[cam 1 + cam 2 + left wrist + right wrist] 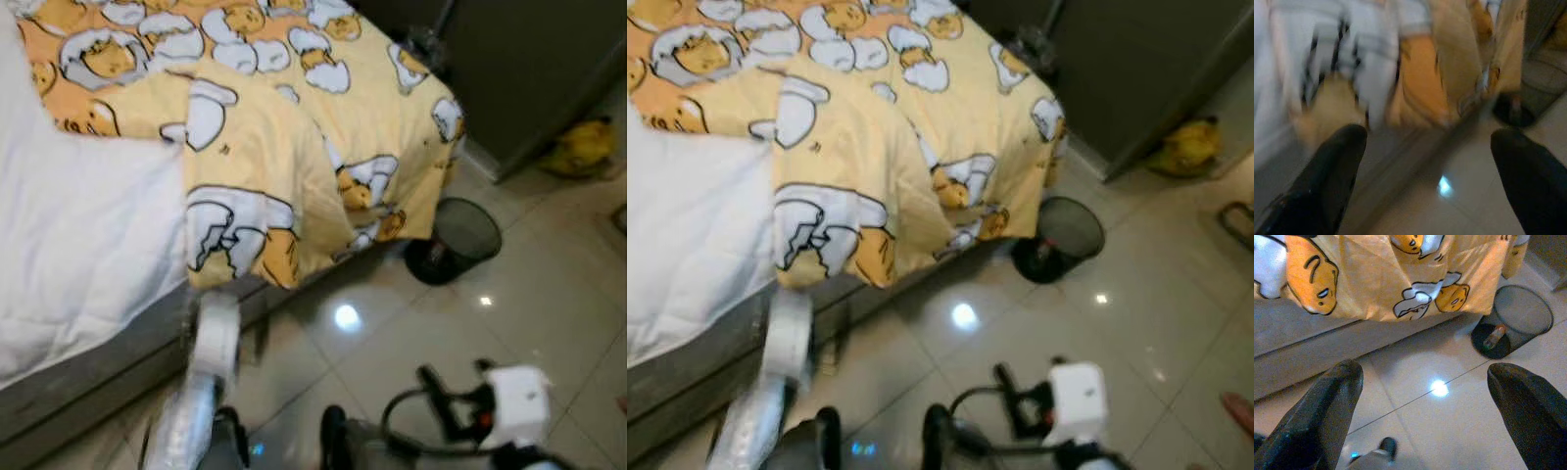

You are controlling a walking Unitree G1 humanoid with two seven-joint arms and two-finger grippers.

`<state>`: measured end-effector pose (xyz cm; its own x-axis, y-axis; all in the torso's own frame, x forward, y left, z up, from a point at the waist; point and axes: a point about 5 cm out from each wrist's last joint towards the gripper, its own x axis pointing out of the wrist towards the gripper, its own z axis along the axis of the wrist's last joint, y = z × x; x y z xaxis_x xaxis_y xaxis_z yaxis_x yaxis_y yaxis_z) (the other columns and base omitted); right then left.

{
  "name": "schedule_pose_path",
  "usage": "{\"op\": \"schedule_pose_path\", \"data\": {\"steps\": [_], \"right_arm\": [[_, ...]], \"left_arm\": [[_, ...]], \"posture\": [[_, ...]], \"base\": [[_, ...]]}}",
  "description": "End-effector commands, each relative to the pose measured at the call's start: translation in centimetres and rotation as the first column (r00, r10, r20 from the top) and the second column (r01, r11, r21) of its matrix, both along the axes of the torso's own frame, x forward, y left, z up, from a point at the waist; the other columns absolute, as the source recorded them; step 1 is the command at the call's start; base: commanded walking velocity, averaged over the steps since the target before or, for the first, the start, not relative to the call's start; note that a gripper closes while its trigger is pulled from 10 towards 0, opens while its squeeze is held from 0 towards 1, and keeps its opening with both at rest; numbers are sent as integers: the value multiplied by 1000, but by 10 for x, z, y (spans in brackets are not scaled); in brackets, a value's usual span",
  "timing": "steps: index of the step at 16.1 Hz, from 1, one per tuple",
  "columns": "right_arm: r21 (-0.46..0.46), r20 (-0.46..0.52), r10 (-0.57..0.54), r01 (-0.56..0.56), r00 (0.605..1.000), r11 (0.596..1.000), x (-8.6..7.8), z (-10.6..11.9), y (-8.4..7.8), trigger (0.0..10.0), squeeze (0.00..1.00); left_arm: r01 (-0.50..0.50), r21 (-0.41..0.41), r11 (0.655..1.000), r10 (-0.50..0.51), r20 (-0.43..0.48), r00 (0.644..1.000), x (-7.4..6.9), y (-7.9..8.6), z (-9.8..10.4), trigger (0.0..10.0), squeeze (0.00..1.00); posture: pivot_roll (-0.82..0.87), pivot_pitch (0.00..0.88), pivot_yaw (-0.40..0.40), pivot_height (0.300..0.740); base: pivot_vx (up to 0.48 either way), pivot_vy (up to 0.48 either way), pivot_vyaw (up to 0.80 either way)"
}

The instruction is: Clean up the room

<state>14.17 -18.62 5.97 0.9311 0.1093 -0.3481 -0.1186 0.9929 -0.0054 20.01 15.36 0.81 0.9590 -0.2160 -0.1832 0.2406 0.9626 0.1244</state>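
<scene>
both hands spread wide over tile, yellow blanket (294,147) draping the bed, upright mesh bin (1520,316) beyond.

A grey cabinet (529,69) stands beyond the bed's far corner. The tiled floor (549,284) reflects a ceiling light.

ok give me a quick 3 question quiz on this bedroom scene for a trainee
1. True or false: the black mesh wastebasket stands upright on the tiled floor.
2. What hangs over the bed's edge: (a) the yellow cartoon-egg print blanket, (b) a towel, (c) a curtain?
3. Fill in: both the left gripper and the right gripper have their jaws ____.

Key: 1 true, it stands upright; 2 a; 3 open.
</scene>
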Motion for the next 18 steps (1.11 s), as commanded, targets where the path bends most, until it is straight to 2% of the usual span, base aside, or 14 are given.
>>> {"op": "schedule_pose_path", "data": {"steps": [1, 2, 3, 4, 5, 7, 9, 11, 14, 15, 17, 18], "right_arm": [[-4, 8, -19, 19, 1000, 1000, 4, -2, -2, 10000, 0], [15, 12, -51, 50, 999, 999, 16, -11, -3, 10000, 0], [21, 28, -76, 75, 997, 997, 22, -12, -4, 10000, 0], [85, 103, -138, 130, 985, 988, 39, -4, 0, 10000, 0], [104, 130, -130, 117, 983, 988, 41, -1, 6, 10000, 0], [110, 109, -117, 105, 987, 988, 40, -8, 12, 10000, 0], [103, 119, -82, 70, 990, 992, 44, -11, 18, 10000, 0], [96, 121, -81, 69, 989, 993, 48, -14, 16, 10000, 0], [75, 126, -67, 58, 990, 995, 54, -14, 12, 10000, 0], [67, 118, -45, 38, 992, 997, 54, -16, 12, 10000, 0], [85, 96, -17, 8, 995, 996, 47, -19, 14, 10000, 0], [73, 70, -9, 4, 998, 997, 41, -23, 13, 10000, 0]], "left_arm": [[28, -31, 999, -25, 112, 993, 14, -7, 32, 10000, 0], [-7, -69, 998, 15, 119, 993, 20, -6, 40, 10000, 0], [-27, -98, 995, 41, 148, 988, 23, -5, 52, 10000, 0], [-49, -182, 982, 86, 202, 976, 29, -2, 84, 10000, 0], [-47, -242, 969, 89, 166, 982, 25, -7, 86, 10000, 0], [-42, -208, 977, 69, 123, 990, 25, -11, 80, 10000, 0], [-67, -210, 976, 85, 78, 993, 35, -14, 73, 10000, 0], [-75, -185, 980, 83, 40, 996, 40, -11, 69, 10000, 0], [-142, -188, 972, 144, -2, 990, 48, -2, 60, 10000, 0], [-174, -202, 964, 165, -61, 984, 51, -1, 53, 10000, 0], [-149, -198, 969, 134, -85, 987, 62, -4, 48, 10000, 0], [-96, -141, 985, 91, -45, 995, 71, -9, 47, 10000, 0]], "posture": [[-1, 89, -59, 740], [61, 8, -29, 740], [61, 8, -29, 740], [86, 0, -3, 740], [85, 0, 2, 740], [76, 0, 8, 740], [63, 0, 7, 740], [47, 0, 1, 740], [42, 0, -10, 740], [38, 0, -23, 740], [35, 0, -45, 740], [28, 0, -69, 740]], "base": [[0, 0, 0], [0, 0, 0], [0, 0, 0], [458, 0, 0], [480, 0, 0], [480, 0, 0], [480, 0, 0], [480, 0, 0], [480, 0, 0], [0, 480, 681], [0, 240, 600], [0, 0, 0]]}}
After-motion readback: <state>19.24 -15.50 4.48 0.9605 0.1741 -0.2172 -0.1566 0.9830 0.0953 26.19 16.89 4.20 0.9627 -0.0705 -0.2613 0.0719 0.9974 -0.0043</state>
